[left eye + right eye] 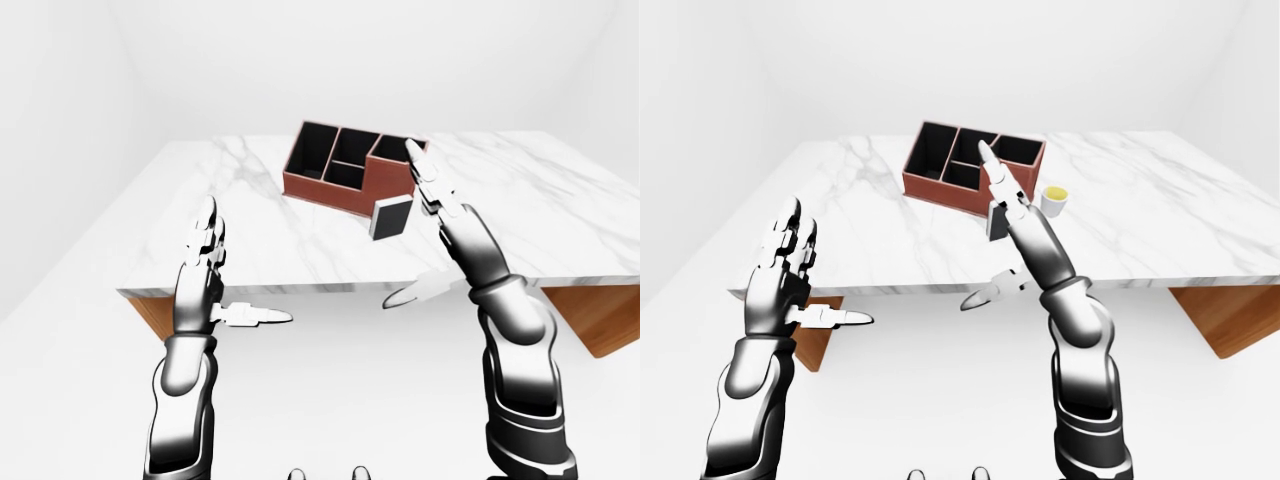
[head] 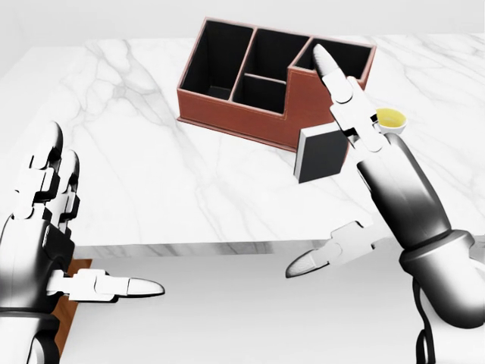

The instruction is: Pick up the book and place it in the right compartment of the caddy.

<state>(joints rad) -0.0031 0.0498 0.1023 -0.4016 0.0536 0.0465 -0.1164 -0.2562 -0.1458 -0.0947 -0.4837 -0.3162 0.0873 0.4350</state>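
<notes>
The book, dark with a pale edge, stands on the marble table against the lower wall of the reddish-brown caddy. The caddy's taller right compartment shows black inside. In the head view my right hand reaches over the table just right of the book. Its fingers lie straight over the caddy's right corner and its thumb is spread low, so it is open and holds nothing. My left hand hovers open at the lower left, off the table's near edge.
A small white cup with yellow contents stands just right of the book, partly behind my right hand. The table's near edge runs across the head view. Brown wooden supports show under the table at both ends.
</notes>
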